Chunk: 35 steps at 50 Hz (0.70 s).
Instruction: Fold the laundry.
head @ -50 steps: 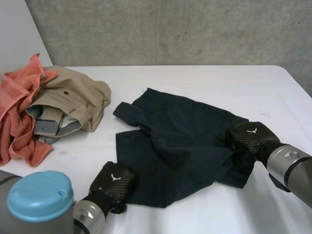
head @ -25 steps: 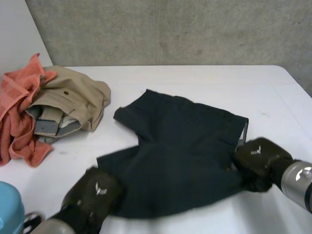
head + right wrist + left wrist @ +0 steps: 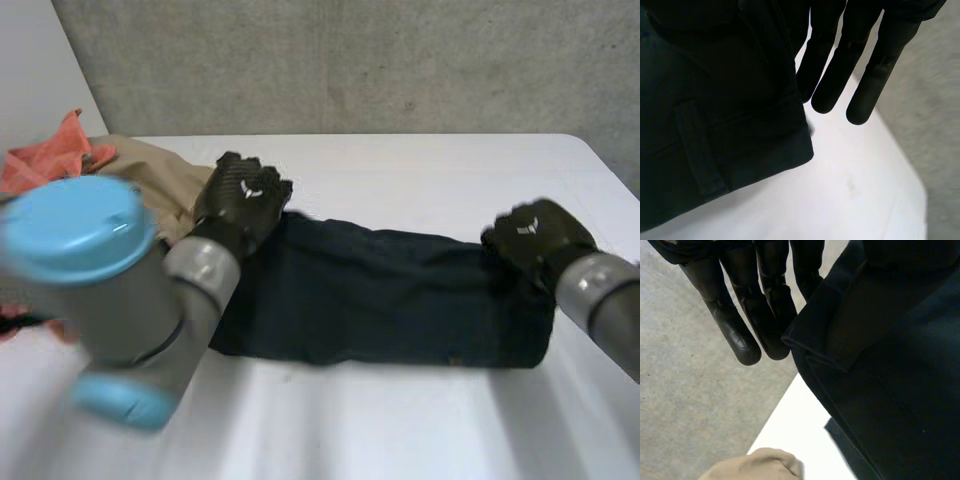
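The dark navy shorts (image 3: 380, 295) stretch in the air above the middle of the white table (image 3: 400, 430) as a long band. The left hand (image 3: 240, 200) pinches their far left corner with straight fingers (image 3: 742, 340). The right hand (image 3: 535, 240) clamps the far right corner the same way. A tan garment (image 3: 150, 170) lies just beside the left end.

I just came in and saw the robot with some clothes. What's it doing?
It's folding laundry. The dark shorts are held up in a long strip above the white table. The left hand grips one end of the strip's far edge, and the right hand grips the other end. A tan garment and an orange cloth sit in a heap at the table's far left corner, not folded yet.
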Tool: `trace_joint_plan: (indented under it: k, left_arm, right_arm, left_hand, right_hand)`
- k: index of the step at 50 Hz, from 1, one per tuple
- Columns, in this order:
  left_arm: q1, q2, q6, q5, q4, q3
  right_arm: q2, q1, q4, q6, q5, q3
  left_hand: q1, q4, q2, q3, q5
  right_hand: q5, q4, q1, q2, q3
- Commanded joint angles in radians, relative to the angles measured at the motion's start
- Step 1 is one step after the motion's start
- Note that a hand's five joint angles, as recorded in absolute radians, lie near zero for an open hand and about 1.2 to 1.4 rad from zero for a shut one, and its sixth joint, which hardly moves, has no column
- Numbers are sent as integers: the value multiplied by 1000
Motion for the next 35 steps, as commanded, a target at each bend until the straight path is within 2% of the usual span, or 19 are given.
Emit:
trace_joint_plan:
  k: [1, 6, 7, 8, 10, 12, 15, 18, 22, 24, 26, 29, 35]
  left_arm:
    - [39, -369, 113, -6, 26, 390]
    - [76, -540, 143, -3, 68, 566]
    - [77, -557, 148, -1, 77, 580]
    - [77, -583, 157, 2, 97, 602]
    - [76, -597, 166, 2, 123, 615]
    - [71, -602, 171, -1, 179, 615]
    - [57, -591, 166, -4, 223, 594]
    - [31, -557, 165, -6, 246, 525]
    - [22, -407, 154, -6, 249, 384]
    - [22, -364, 154, -6, 255, 331]
    - [22, -309, 153, -4, 258, 266]
    - [22, -257, 142, -4, 256, 201]
    - [16, -224, 84, -4, 256, 141]
  right_arm:
    - [283, 64, -260, -11, 117, -199]
    - [481, 84, -384, -46, 128, -343]
    - [507, 84, -403, -51, 131, -365]
    - [555, 85, -441, -57, 134, -406]
    - [589, 87, -475, -58, 138, -438]
    - [606, 87, -507, -49, 157, -466]
    - [583, 90, -509, -26, 171, -458]
    - [502, 87, -451, 20, 172, -396]
    - [316, 65, -227, 145, 161, -262]
    - [273, 59, -150, 194, 155, -227]
    - [228, 47, -37, 276, 117, -176]
    - [219, 9, 33, 325, 48, -106]
    - [221, -45, -44, 339, -75, -3]
  left_hand:
    - [278, 197, 204, 210, 232]
    - [278, 197, 204, 210, 232]
    - [278, 197, 204, 210, 232]
    - [-154, -236, -229, -223, -200]
    - [-544, -626, -619, -613, -590]
    - [-943, -1025, -1018, -1012, -989]
    - [-943, -1025, -1018, -1012, -989]
    - [-943, -1025, -1018, -1012, -989]
    - [-943, -1025, -1018, -1012, -989]
    - [-943, -1025, -1018, -1012, -989]
    - [-943, -1025, -1018, -1012, -989]
    - [-943, -1024, -1017, -1011, -989]
    - [-940, -1021, -1014, -1008, -986]
  right_hand:
    - [209, 199, 304, 212, 202]
    - [209, 199, 304, 212, 202]
    - [129, 119, 223, 131, 122]
    - [-163, -172, -68, -160, -170]
    - [-472, -482, -377, -470, -479]
    - [-1013, -1022, -918, -1010, -1020]
    - [-1013, -1022, -918, -1010, -1020]
    - [-1013, -1022, -918, -1010, -1020]
    - [-1013, -1022, -918, -1010, -1020]
    - [-1013, -1022, -918, -1010, -1020]
    - [-1011, -1021, -917, -1009, -1019]
    - [-941, -951, -846, -938, -948]
    - [-797, -807, -702, -795, -804]
